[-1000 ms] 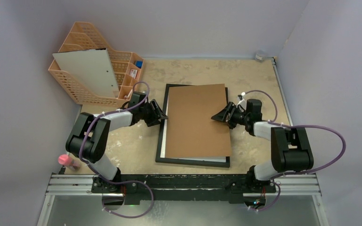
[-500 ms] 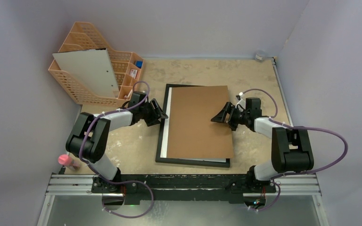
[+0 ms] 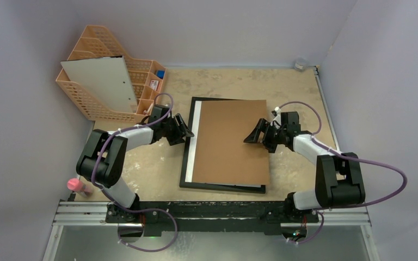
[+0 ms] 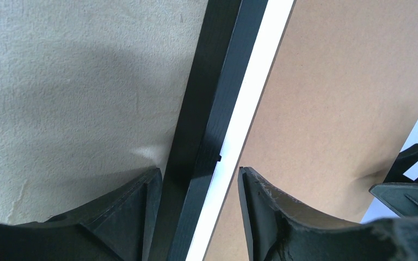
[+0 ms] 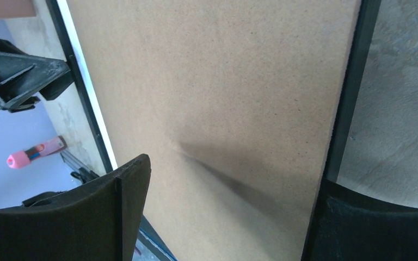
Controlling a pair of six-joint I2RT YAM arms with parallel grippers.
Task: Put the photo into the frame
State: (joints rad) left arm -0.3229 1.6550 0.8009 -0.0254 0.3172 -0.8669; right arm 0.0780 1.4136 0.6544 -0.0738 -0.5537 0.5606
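Frame (image 3: 185, 163) is lying flat, back up, at mid-table. Brown backing board (image 3: 228, 141) is resting on it, with a white mat strip (image 3: 196, 142) showing along its near and left edges. Photo is not showing in any view; it is probably lying under the board, but that cannot be confirmed.

Judgement: loading is looking done or nearly so. Board is not yet sitting square in the frame, and closing the back is still to do.

Left gripper (image 3: 180, 131) is straddling the frame's left rail, fingers apart and not clamping. Right gripper (image 3: 254, 134) is poised over the board's right edge, fingers spread wide, holding nothing.

Against one second ago: board is now sitting further right and squarer, and the white strip is showing wider. Right fingers are opening further. Orange organiser (image 3: 87, 103) at far left is unchanged.
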